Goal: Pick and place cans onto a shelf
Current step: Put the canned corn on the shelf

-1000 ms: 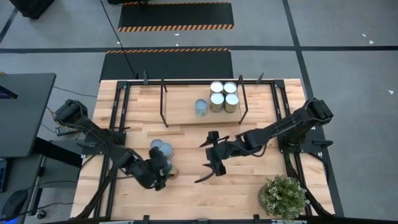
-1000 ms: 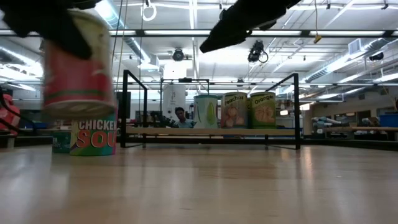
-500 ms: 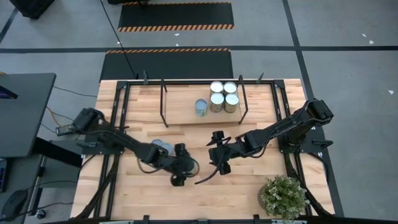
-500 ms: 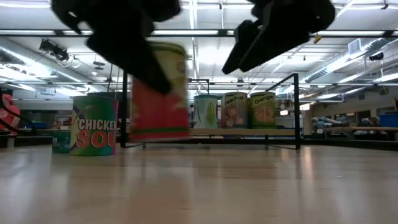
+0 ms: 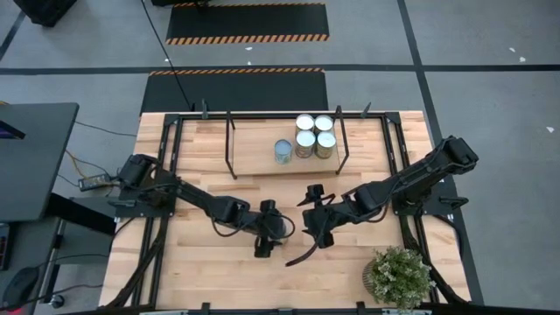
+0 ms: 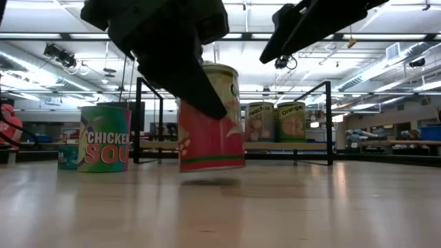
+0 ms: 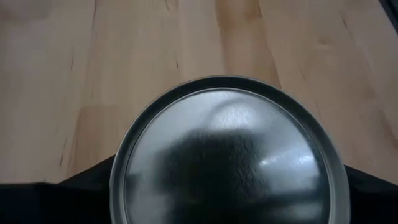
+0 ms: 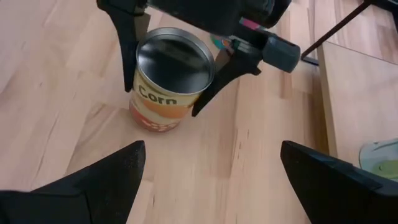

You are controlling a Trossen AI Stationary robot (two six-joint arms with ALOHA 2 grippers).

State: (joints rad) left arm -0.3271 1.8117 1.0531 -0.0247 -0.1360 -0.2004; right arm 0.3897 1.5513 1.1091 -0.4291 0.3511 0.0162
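A can (image 6: 210,120) with a red and green "Corn" label (image 8: 163,96) and a silver top (image 7: 227,155) hangs near the table's middle, with my left gripper (image 5: 262,236) shut on it. My right gripper (image 5: 313,238) stands open just to the can's right, above the table, with nothing between its fingers (image 8: 106,180). The shelf (image 5: 262,162) at the far middle carries several cans (image 5: 313,133). The left arm hides most of the hold in the high view. My left gripper pinches the can between its two fingers, one on each opposite side of the wall just under the top rim (image 8: 134,74). The fingers (image 8: 214,78) come slanting down from the table's left. The can sits a little tilted, its bottom (image 6: 212,165) just clear of the table.
A "Chicken Soup" can (image 6: 105,138) and a low teal tin (image 6: 67,157) stand on the table at the left. A potted plant (image 5: 398,276) sits at the near right corner. The shelf's black rod frame (image 6: 138,120) rises at the shelf's left and right ends.
My left gripper has carried the can from the table's near left toward the right, up to my right gripper, sinking a little and rolling its wrist. The can has stayed off the table and now tilts. My right gripper has drifted slightly toward the right edge.
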